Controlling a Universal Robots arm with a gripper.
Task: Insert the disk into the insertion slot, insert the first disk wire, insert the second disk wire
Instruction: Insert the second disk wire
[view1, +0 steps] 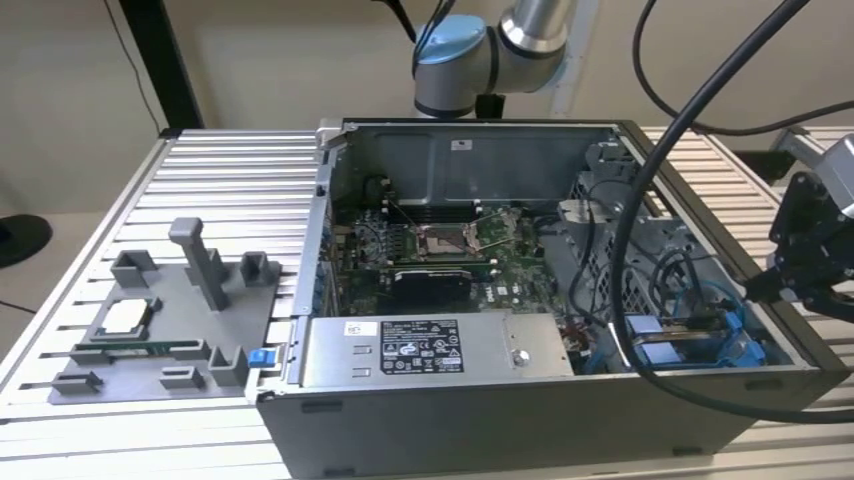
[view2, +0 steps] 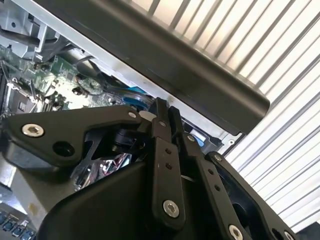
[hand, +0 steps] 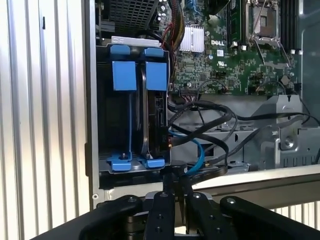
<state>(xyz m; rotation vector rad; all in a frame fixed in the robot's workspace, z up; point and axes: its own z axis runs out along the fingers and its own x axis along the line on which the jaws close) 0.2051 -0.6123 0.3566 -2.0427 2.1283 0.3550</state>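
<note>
Hovering by cage w/ 2 blue carriers: 1 closed pincer.

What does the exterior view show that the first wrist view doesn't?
Exterior view: the grey parts tray beside the case, the labelled power-supply box, the arm's joints. First wrist view: the tool shut, close by a blue cable. Both: the blue disk frames in the drive cage, and the motherboard.

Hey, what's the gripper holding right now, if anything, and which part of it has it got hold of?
A black disk cable, near its connector end: the gripper is shut on it, close to the rim of the computer case.
</note>
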